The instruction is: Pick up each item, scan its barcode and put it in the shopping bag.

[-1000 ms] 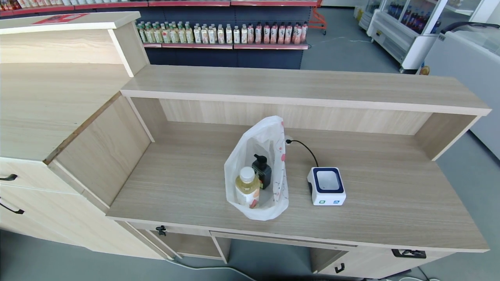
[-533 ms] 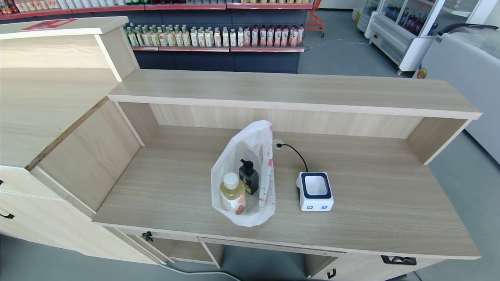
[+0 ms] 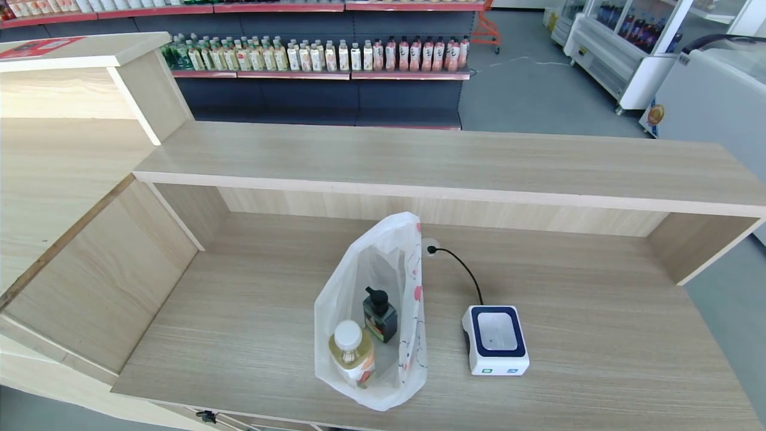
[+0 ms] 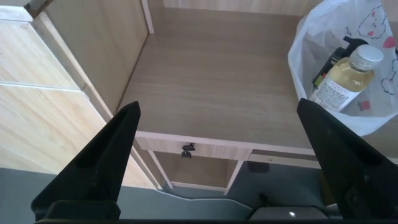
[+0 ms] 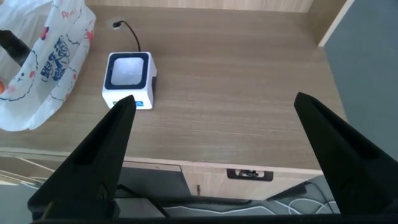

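Ahead of both jaws | shopping bag (image 3: pixel 410 281) on counter (image 3: pixel 239 335), untouched

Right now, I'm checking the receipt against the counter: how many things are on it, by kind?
Bottles: 2, yellow bottle and black bottle, both in the bag
Bag: 1
Scanner: 1
Total: 4

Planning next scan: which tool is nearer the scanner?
Right. Right tool is at the counter front near the scanner; left tool is to the left of the shopping bag.
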